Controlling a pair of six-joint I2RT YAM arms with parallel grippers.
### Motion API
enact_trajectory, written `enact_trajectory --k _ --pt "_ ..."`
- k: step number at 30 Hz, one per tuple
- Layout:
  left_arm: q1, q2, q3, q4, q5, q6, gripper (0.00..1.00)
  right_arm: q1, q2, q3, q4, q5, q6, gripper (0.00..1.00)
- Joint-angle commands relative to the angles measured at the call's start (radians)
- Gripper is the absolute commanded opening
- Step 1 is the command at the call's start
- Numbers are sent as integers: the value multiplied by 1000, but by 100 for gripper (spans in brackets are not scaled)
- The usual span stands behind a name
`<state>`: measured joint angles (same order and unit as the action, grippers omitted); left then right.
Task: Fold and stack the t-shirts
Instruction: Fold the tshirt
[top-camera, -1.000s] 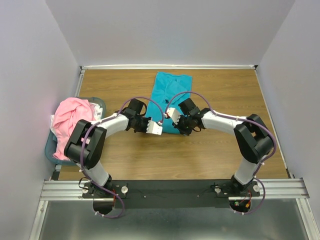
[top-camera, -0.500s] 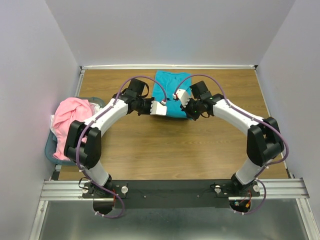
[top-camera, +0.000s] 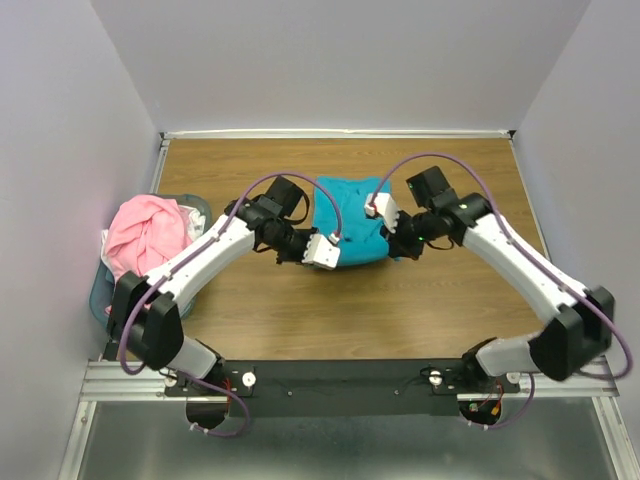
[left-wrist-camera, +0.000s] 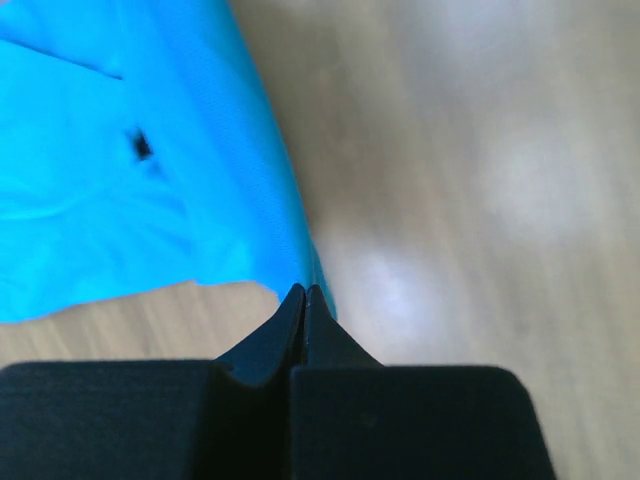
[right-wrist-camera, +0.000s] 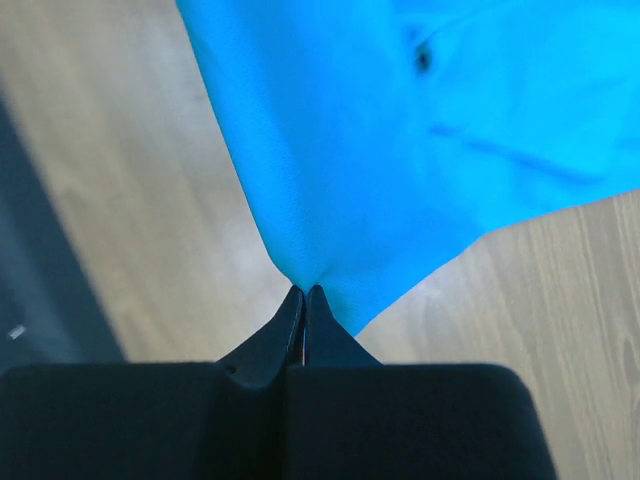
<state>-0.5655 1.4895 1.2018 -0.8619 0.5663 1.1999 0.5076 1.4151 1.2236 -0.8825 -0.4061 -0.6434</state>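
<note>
**Both grippers clamped on the teal shirt's near edge**

Starting nearest the bases – bare wood worktop (top-camera: 430, 310) in front of both arms, nothing lying on it there. Moving up, the two arms reach in toward the middle and meet the teal shirt (top-camera: 352, 215) at its near edge, one on each corner. From the left wrist, the left gripper (left-wrist-camera: 305, 292) has its jaws pressed tight together, with the shirt's edge running right down into the tips. The right wrist shows the same: the right gripper (right-wrist-camera: 305, 291) is closed to a sliver, and the cloth is drawn into a peak where the tips bite it. So each one holds shirt.

The shirt itself sits mid-worktop, a compact bundle stretching from the grippers toward the far wall, rumpled on top – a small dark mark shows on the fabric in both wrist views.

Off to the left, well apart from all this, the pink shirt (top-camera: 140, 235) is heaped in the basket (top-camera: 100, 295), spilling over its rim by the left wall.
</note>
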Motion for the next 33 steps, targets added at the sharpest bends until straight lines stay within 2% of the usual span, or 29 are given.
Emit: enact_trajectory --k 1,7,11,16,24,29,30,32,33 --pt "-20 -77 85 -254 129 -11 0 5 -102 40 -234 -108 -76 0" --pt "16 47 205 -180 87 -46 0 -84 46 88 -245 -125 -165 1" --pt "44 242 278 -88 70 -77 0 -156 182 86 -207 -146 -255 0" --pt "78 428 352 12 78 -129 0 -198 349 99 -104 -149 -271 1" --pt "95 508 279 127 35 -178 0 -202 452 71 -15 -132 -262 1" --pt "98 447 180 139 61 -174 1 -202 484 99 -7 -160 -200 1" --pt "99 430 148 147 61 -174 12 -202 461 103 -21 -192 -187 5" --pt "107 375 136 169 73 -177 23 -202 435 122 -59 -226 -135 22" --pt "124 342 140 182 84 -183 31 -211 409 152 -97 -278 -106 40"
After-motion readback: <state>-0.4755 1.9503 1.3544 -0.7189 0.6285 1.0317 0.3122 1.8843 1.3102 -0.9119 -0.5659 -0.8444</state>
